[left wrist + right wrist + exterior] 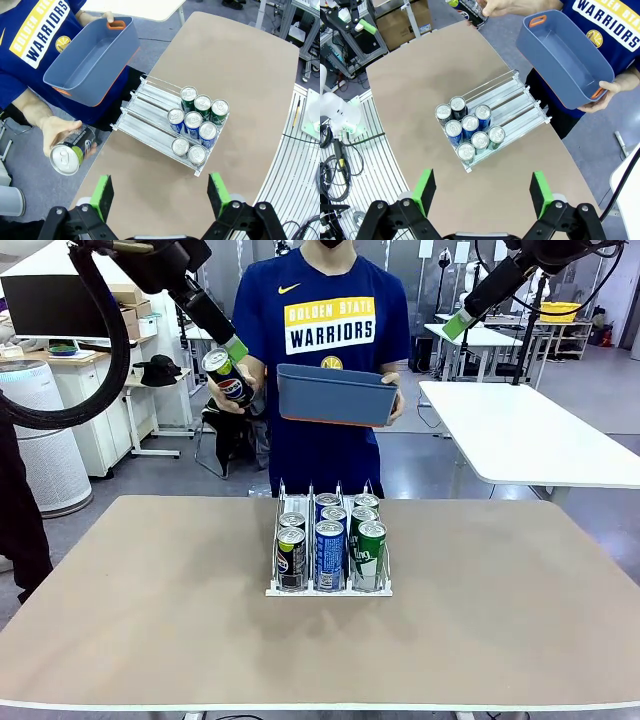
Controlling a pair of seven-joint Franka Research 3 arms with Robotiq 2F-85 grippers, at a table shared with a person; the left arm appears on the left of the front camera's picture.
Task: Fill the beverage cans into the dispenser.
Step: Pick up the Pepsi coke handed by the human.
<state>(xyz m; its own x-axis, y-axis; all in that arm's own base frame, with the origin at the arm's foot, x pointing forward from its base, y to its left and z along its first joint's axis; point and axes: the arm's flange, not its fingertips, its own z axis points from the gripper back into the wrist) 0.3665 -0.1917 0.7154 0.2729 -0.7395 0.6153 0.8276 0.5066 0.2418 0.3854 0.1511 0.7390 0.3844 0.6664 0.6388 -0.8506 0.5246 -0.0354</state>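
The clear dispenser [294, 502] stands mid-table with several beverage cans [329, 545] in its three lanes: black on the left, blue in the middle, green on the right. The person at the far side holds a black Pepsi can [228, 379] in one hand and a blue-grey bin [335, 395] in the other. My left gripper [236, 348] hangs high, close to that can. My right gripper [458, 325] is raised at the upper right. From the left wrist, the left gripper [161, 192] is open above the dispenser [145, 107], and the held can [67, 152] is off to one side. From the right wrist, the right gripper [482, 189] is open over the cans [470, 132].
The bin [92, 55] looks empty inside. Bare tan table [150, 620] lies to the left, right and front of the dispenser. A white table [530, 430] stands behind on the right, and cabinets and boxes at the back left.
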